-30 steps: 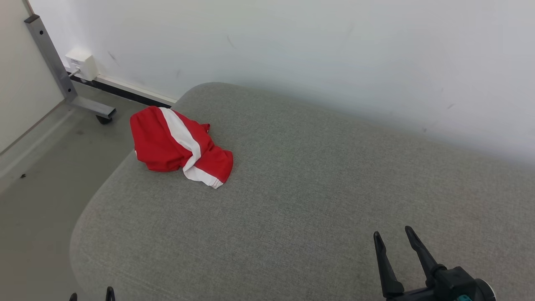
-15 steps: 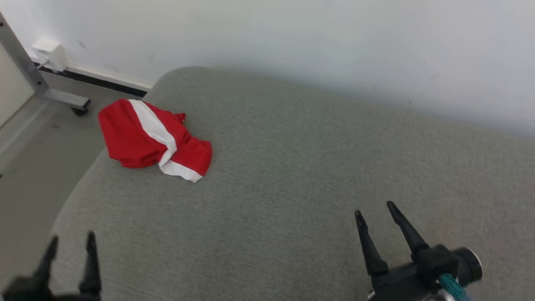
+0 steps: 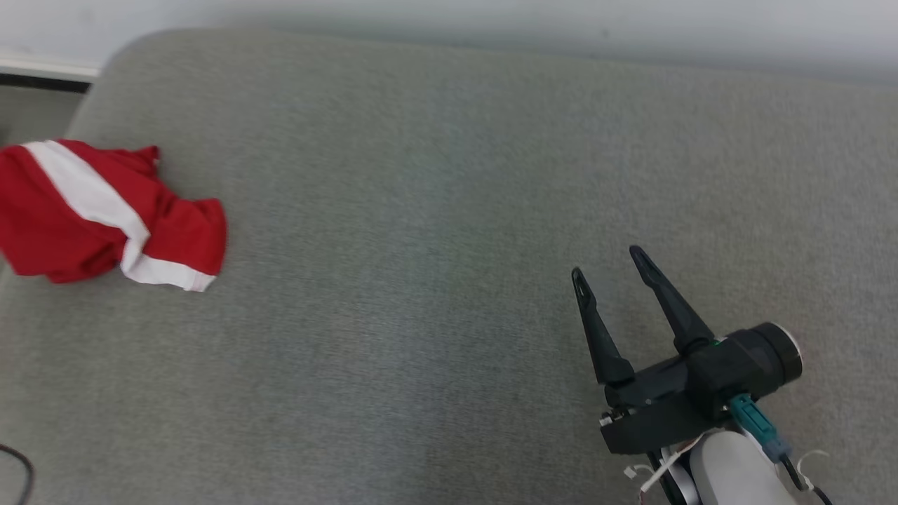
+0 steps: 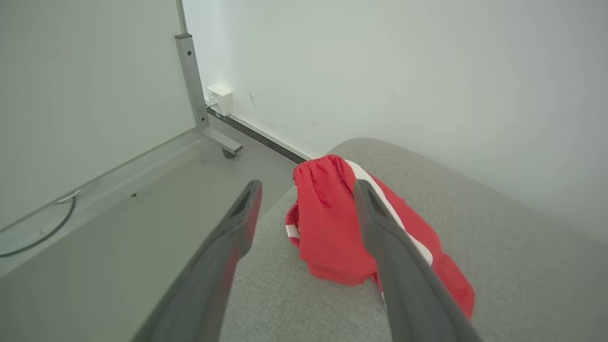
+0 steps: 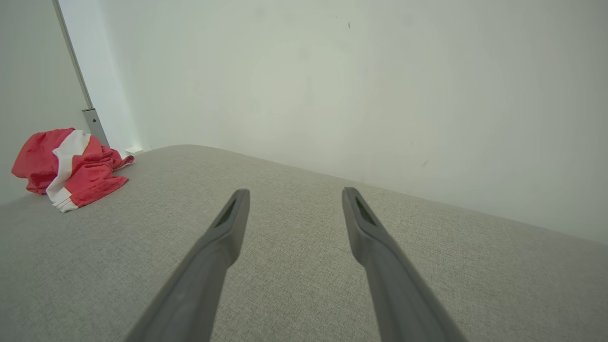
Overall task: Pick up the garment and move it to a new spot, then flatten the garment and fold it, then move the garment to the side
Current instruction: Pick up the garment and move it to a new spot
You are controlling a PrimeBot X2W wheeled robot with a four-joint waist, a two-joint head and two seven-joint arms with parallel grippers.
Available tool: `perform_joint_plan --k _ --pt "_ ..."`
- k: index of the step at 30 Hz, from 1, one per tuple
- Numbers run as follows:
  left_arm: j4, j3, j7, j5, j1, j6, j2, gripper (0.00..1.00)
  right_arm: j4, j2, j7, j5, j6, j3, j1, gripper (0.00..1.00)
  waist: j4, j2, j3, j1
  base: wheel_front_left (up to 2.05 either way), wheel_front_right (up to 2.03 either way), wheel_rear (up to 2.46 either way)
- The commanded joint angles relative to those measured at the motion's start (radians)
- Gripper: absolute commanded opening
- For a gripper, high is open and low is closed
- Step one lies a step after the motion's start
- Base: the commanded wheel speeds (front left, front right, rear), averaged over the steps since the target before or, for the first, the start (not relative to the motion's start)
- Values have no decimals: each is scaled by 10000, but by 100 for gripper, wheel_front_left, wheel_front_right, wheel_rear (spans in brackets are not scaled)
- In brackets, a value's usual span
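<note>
While the pick-up is not yet begun, the head view is showing the garment [image 3: 91,210] lying bunched at nine o'clock, by the left edge of the grey cushion [image 3: 421,210] and partly cut off by the frame. The right gripper [image 3: 605,262] is hanging over the cushion at about four o'clock, its fingers pointing toward eleven and spread wide with nothing between them. It is sitting well apart from the cloth, probably to leave room for the other arm.

In the left wrist view, the left gripper [image 4: 308,185] is pointing straight at the garment [image 4: 327,223], jaws wide and empty. The red heap is showing between the two fingers and running behind the right-hand one toward five o'clock. That aim is looking like a line-up for the grasp, and no contact is showing.

In the right wrist view, the garment [image 5: 71,166] is lying far off at nine o'clock, while the open fingers are facing bare cushion and the pale wall [image 5: 332,95] at twelve.

The garment is red with a broad white stripe and a white band along one hem. It is crumpled into soft folds, with a gathered edge on top and one part drooping over the cushion's rounded edge. It is looking thin and limp, so it is likely to sag when lifted.
</note>
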Motion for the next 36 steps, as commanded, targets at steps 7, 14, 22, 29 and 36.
perform_joint_plan --k 7,14,22,29,36 --pt "917 1551 1896 -2243 -1685 241 984 100 -445 184 -52 -91 -27 190 -717 100 -2255 -3 2739 -3 0 0 0" --pt "1479 1656 3085 -2491 -2065 710 1617 100 -703 305 -66 -12 -27 161 -926 100 -2611 -3 3299 -3 0 0 0" --pt "2366 1494 4569 -2881 -2041 1339 1316 100 -768 327 -69 51 -27 171 -966 100 -2616 -3 3350 -3 0 0 0" --pt "2333 1230 5054 -3022 -1555 1018 1029 0 -677 337 -70 103 -27 176 -979 100 -2513 -3 3032 -3 0 0 0" --pt "1616 1392 4874 -3279 -1503 573 1322 0 -506 335 -71 399 -27 136 -715 100 -2322 -3 2130 -3 0 0 0"
